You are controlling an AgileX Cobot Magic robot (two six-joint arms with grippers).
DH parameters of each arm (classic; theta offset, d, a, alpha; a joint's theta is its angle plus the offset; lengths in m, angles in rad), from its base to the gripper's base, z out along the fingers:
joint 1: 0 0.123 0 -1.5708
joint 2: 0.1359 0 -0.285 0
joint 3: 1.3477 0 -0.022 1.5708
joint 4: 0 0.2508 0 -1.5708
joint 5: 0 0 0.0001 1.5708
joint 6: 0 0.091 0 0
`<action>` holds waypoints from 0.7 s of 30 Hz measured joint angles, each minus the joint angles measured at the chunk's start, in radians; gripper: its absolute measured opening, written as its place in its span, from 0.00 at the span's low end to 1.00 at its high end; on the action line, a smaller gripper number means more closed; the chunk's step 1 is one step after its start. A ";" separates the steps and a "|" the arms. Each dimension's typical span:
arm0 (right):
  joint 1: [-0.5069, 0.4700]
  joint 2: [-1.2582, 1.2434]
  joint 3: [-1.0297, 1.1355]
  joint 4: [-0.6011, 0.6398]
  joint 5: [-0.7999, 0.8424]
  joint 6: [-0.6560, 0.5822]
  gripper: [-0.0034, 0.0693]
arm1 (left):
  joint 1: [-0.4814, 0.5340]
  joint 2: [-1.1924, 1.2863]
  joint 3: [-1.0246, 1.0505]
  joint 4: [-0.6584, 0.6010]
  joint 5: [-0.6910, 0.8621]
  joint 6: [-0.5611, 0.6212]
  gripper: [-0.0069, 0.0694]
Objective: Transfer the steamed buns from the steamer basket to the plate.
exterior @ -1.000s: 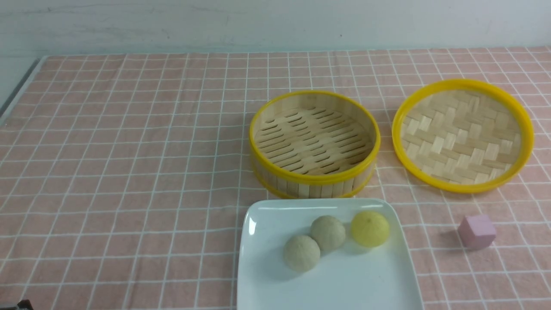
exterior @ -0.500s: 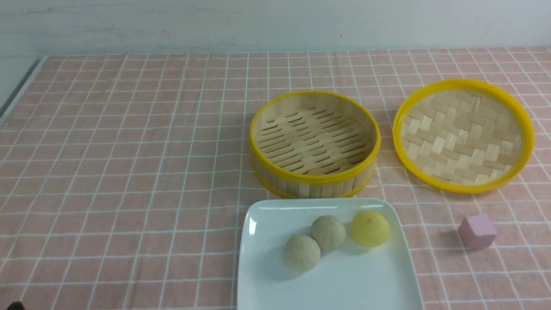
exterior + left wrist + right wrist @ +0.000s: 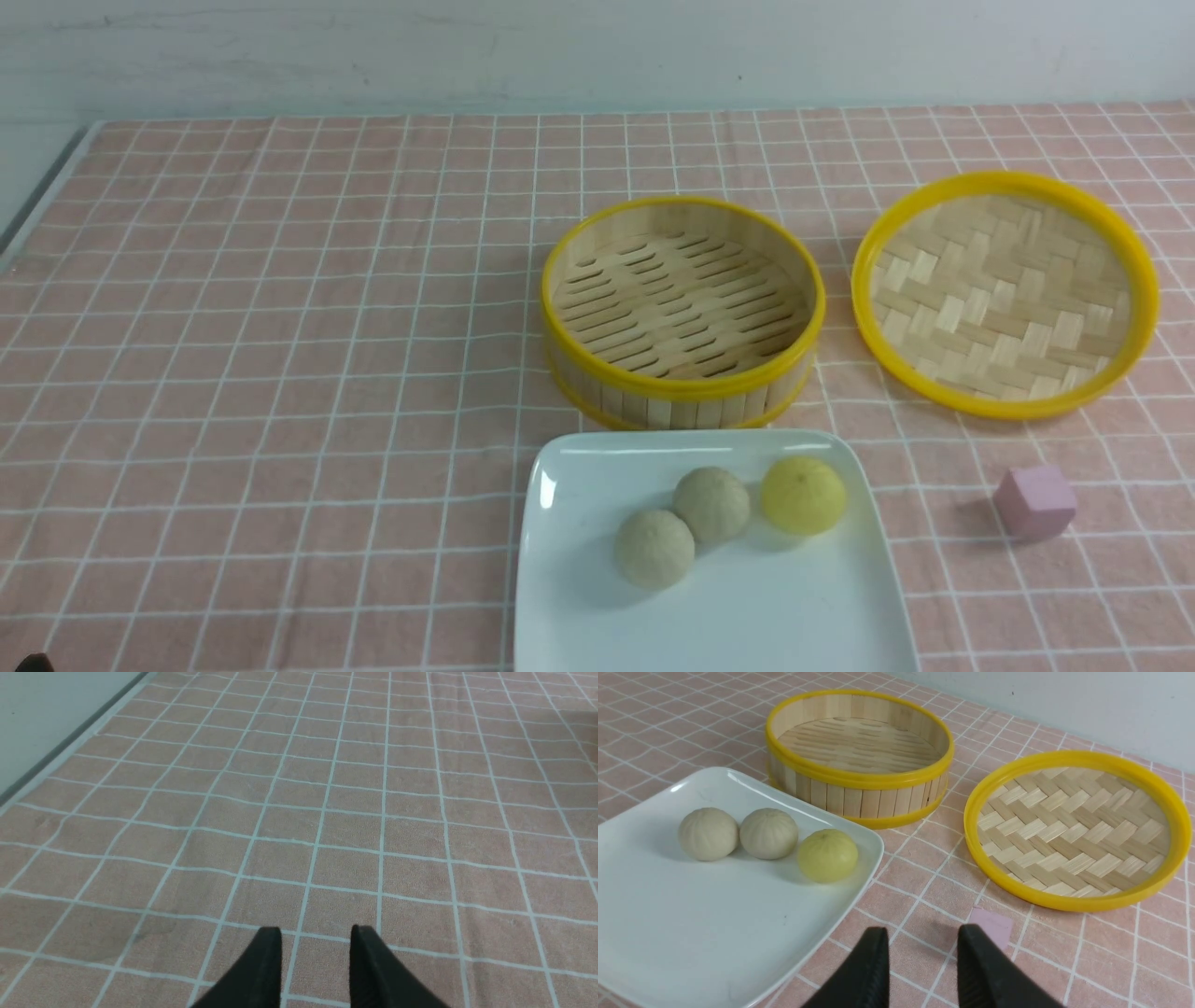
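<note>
Surface: covered by pink cloth w/ white grid lines [image 3: 280, 373].

Task items: three small round steamed buns, all on the large glossy white square plate [image 3: 747, 616]; none in the round deep bamboo steamer basket w/ yellow rims [image 3: 672, 406], whose slatted floor is bare.
- Cream bun no. 1 [image 3: 653, 549]: nearest the robot; touching cream bun no. 2 [image 3: 711, 505].
- Yellow bun [image 3: 803, 496]: just beside no. 2, on its right, near the plate's right edge; contact cannot be confirmed.
- The three form a slanted row across the plate's far half.

Layout: plate sits at the robot-side edge of the front view, approx. centre-right, its near part cut off by the frame; basket stands upright just beyond the plate's far edge; shallow yellow-rimmed tray w/ woven checker pattern [image 3: 1004, 299] lies just beside the basket, on its right, not touching; small pink cube [image 3: 1034, 502] rests on the cloth to the right of the plate, on the robot's side of the tray.

Left gripper [image 3: 316, 928]: over bare cloth; jaws narrowly apart, nothing between.

Right gripper [image 3: 923, 927]: above cloth between plate corner and pink cube; jaws narrowly apart, nothing held; cube partly hidden behind one tip.
</note>
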 joint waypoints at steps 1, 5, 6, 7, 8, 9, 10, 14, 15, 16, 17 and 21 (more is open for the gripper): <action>0.000 0.000 0.000 0.000 0.000 0.000 0.37 | 0.000 0.000 0.000 0.000 0.000 0.000 0.40; 0.000 0.000 0.000 0.000 0.000 0.000 0.37 | 0.000 0.000 0.000 0.000 0.000 0.000 0.40; 0.000 0.000 0.000 0.000 0.000 0.000 0.37 | 0.000 0.000 0.000 0.000 0.000 0.000 0.40; 0.000 0.000 0.000 0.000 0.000 0.000 0.37 | 0.000 0.000 0.000 0.000 0.000 0.000 0.40; 0.000 0.000 0.000 0.000 -0.001 0.000 0.37 | 0.000 0.000 0.000 0.000 0.000 0.000 0.40; 0.000 0.000 0.000 -0.008 -0.001 -0.002 0.37 | 0.000 0.000 0.000 0.000 0.000 0.000 0.40; 0.000 0.000 0.000 -0.027 -0.003 0.002 0.37 | 0.000 0.000 0.000 0.000 0.000 0.000 0.40; 0.000 0.000 0.000 -0.030 -0.053 0.073 0.37 | 0.000 0.000 0.000 0.000 0.000 0.000 0.40; 0.000 0.000 0.000 -0.030 -0.085 0.106 0.37 | 0.000 0.000 0.000 0.000 0.000 0.000 0.40; 0.000 0.000 0.000 -0.031 -0.111 0.128 0.37 | 0.000 0.000 0.000 0.000 0.000 0.000 0.40; 0.000 0.000 0.000 -0.031 -0.140 0.150 0.37 | 0.000 0.000 0.000 0.000 0.000 0.000 0.40; 0.000 0.000 0.054 -0.030 -0.270 0.180 0.37 | 0.000 0.000 0.000 0.000 0.000 0.000 0.40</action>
